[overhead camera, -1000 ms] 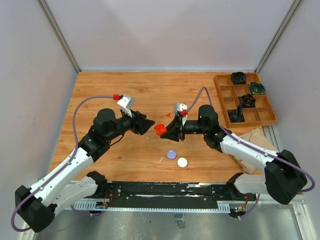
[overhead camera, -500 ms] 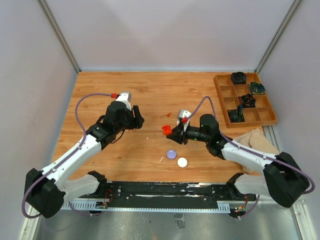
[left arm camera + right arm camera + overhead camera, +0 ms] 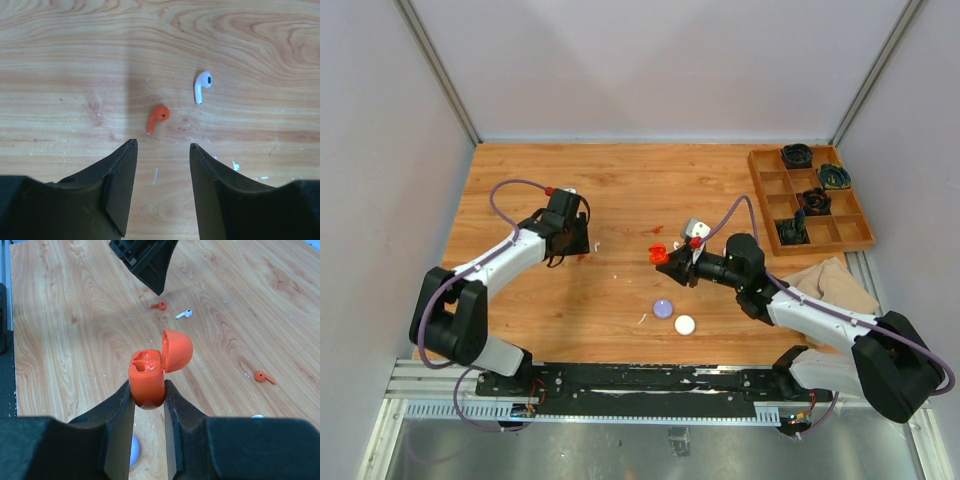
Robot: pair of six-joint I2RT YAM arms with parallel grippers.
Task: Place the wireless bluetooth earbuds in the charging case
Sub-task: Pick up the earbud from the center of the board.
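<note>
No text, label, brand, number or sign can be read in any of the views.
</note>
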